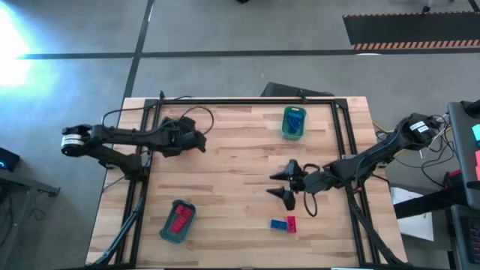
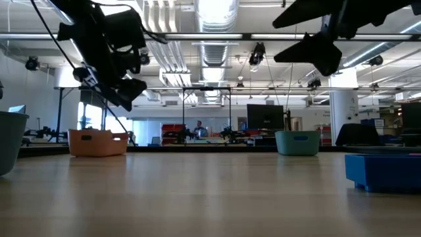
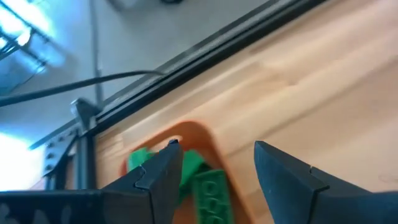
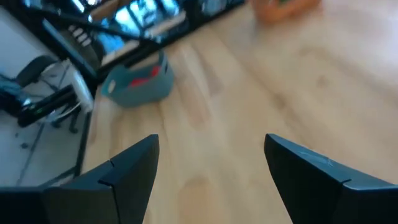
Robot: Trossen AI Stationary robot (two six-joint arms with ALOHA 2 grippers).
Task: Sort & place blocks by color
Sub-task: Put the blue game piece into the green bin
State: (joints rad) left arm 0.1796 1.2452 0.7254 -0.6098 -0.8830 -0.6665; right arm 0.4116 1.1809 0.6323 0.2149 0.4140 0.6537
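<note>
The light wooden table [image 1: 240, 217] is sitting on a grey concrete floor, under bright ceiling lights. The left gripper [image 1: 201, 140] is hanging spread and empty over the orange tray [image 3: 205, 140] of green blocks [image 3: 211, 193]. The right gripper [image 1: 286, 185] is gaping empty mid-table, with a blue block [image 1: 278, 223] and red block [image 1: 291, 223] lying nearby.

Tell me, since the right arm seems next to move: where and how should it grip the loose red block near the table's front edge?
Likely from straight above, fingers across its short sides. The red block lies flat on the table, touching a blue block on one side, so closing along that line is blocked. The right gripper hangs open nearby.
</note>
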